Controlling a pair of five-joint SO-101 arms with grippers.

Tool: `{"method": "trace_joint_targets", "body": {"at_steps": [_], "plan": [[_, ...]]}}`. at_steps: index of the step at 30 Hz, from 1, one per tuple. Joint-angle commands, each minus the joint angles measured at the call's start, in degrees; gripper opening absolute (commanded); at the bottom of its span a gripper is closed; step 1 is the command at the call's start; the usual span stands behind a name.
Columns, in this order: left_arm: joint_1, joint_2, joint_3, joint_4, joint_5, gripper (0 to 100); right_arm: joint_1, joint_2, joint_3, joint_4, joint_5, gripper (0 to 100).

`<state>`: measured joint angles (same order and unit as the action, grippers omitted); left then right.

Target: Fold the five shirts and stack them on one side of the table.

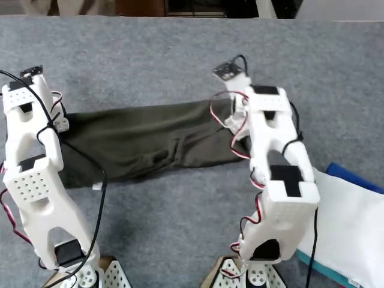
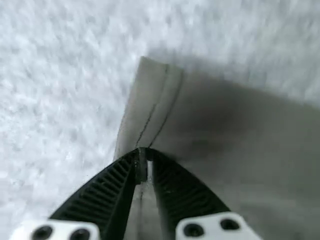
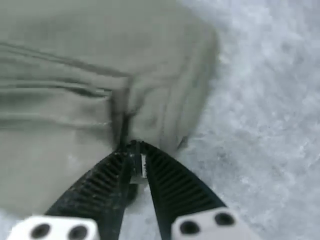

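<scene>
Grey table (image 1: 180, 48), olive shirt (image 1: 150, 141) spread nine to three o'clock; wrist views show left gripper (image 2: 143, 162) and right gripper (image 3: 134, 155) clamped on its ends.

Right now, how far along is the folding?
Done: a folded white shirt lies over a blue one at the table's right edge; how many are beneath is unclear. In hand: the olive shirt lies as a long strip, left pincer and right pincer each shut on one end. Left: finish its fold, then stack it.
</scene>
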<state>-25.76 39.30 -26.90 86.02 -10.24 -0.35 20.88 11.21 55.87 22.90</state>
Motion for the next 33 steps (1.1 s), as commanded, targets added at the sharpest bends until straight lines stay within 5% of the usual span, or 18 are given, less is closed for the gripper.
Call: {"method": "trace_joint_targets", "body": {"at_steps": [1, 5, 11, 21, 33], "plan": [[-1.4, -0.7, -11.8, 11.5, -2.1, 10, 5.0, -4.4, 5.1, -9.8, -5.4, 0.7], [-3.1, -1.9, -19.7, 14.9, -1.8, 18, 8.6, -7.2, 5.7, -12.3, -6.9, 0.8], [-3.9, -10.8, -15.3, 14.9, -1.8, 21, 9.9, -7.2, 5.6, -13.7, -6.9, 0.8], [0.3, -29.6, 17.1, 14.3, -1.0, 21, 9.6, -7.7, 5.4, -13.5, -7.1, 0.8], [0.6, -29.9, 34.0, -5.5, 6.0, 22, 9.5, -7.7, 5.5, -13.5, -6.9, 0.9]]}}
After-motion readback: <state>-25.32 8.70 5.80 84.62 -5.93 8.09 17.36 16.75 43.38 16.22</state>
